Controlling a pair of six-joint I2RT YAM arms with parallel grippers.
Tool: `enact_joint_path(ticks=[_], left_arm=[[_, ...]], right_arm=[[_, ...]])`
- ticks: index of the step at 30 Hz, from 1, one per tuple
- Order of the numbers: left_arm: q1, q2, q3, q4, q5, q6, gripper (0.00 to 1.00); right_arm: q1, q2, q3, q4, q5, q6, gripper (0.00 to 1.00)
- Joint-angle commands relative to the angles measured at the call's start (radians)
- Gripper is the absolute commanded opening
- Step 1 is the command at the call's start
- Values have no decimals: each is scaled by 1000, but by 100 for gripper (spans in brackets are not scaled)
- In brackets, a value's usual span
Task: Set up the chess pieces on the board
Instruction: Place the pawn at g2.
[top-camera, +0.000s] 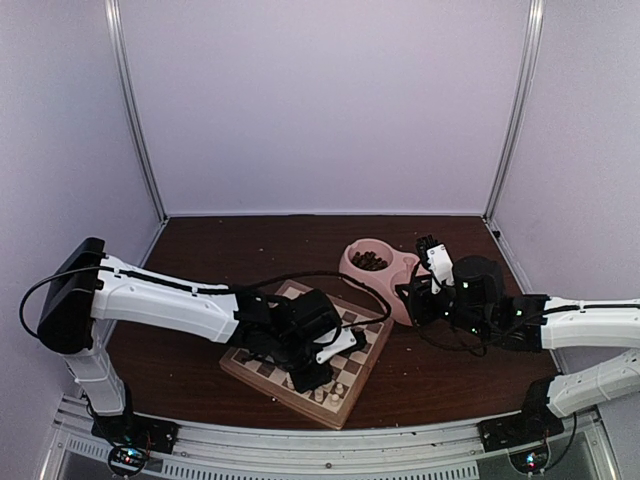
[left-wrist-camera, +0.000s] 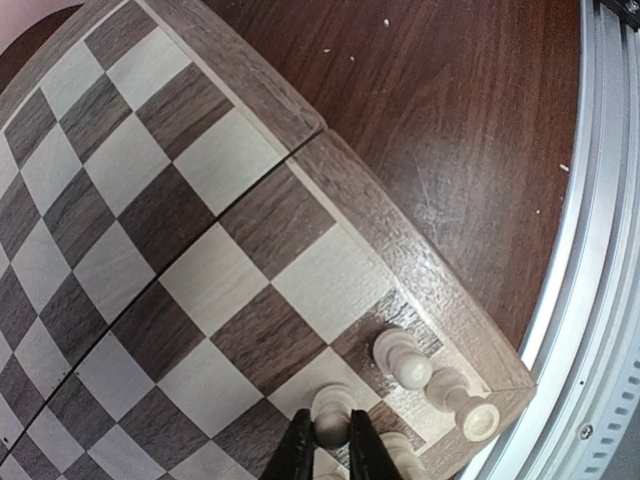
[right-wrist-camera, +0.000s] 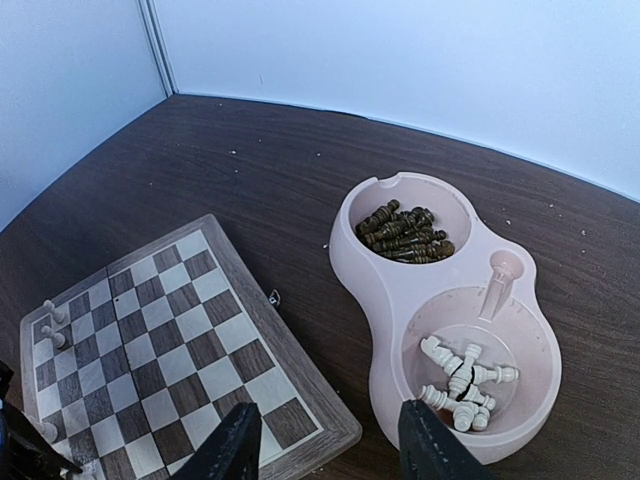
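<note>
1. We see a dark wooden tabletop (top-camera: 230, 240) carrying everything, walled in by pale panels.
2. The left arm (top-camera: 160, 295) stretches from the near edge out over the board. The right arm (top-camera: 590, 325) bends in toward the bowl.
3. The board (right-wrist-camera: 170, 350) lies flat on the tabletop, turned askew so that one corner points at the near edge.
4. The pink double-compartment bowl (right-wrist-camera: 385, 300) sits just beside the board on its right, with a strip of bare tabletop between them.
5. The right pincer (right-wrist-camera: 330, 450) hangs above that strip and the bowl's near side. Its jaws stand apart and we see nothing between them.
6. The left pincer (left-wrist-camera: 329, 430) is low over the board's near corner, its fingers (left-wrist-camera: 296, 450) closed on a cream pawn (left-wrist-camera: 333, 402) that stands upright on a square near the rim.
7. The dark brown pieces (right-wrist-camera: 405, 232) lie heaped in the bowl's farther compartment.
8. Several cream chess pieces (right-wrist-camera: 462, 380) lie jumbled in the nearer compartment. A few more stand on the board's edge squares, two of them just beside the gripped pawn at the corner.
</note>
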Motion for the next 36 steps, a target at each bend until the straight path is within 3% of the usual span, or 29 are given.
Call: enact_joint_path(ticks=[1, 6, 13, 21, 24, 29, 36], left_arm=[[-6, 8, 29, 0, -14, 12, 18], [-6, 6, 31, 0, -16, 12, 26], [-6, -14, 27, 1, -18, 10, 26], [-6, -166, -60, 92, -26, 6, 37], [-6, -248, -126, 148, -89, 1, 43], [18, -370, -237, 233, -197, -19, 47], [141, -503, -369, 318, -202, -101, 49]], right_arm=[[-5, -14, -9, 3, 7, -1, 49], [-7, -11, -7, 2, 5, -1, 49], [-5, -12, -7, 1, 5, -1, 49], [-10, 9, 8, -26, 34, 17, 49], [-39, 30, 23, -47, 34, 37, 49], [-141, 132, 92, -151, -20, 105, 47], [-210, 343, 232, -305, -66, 147, 43]])
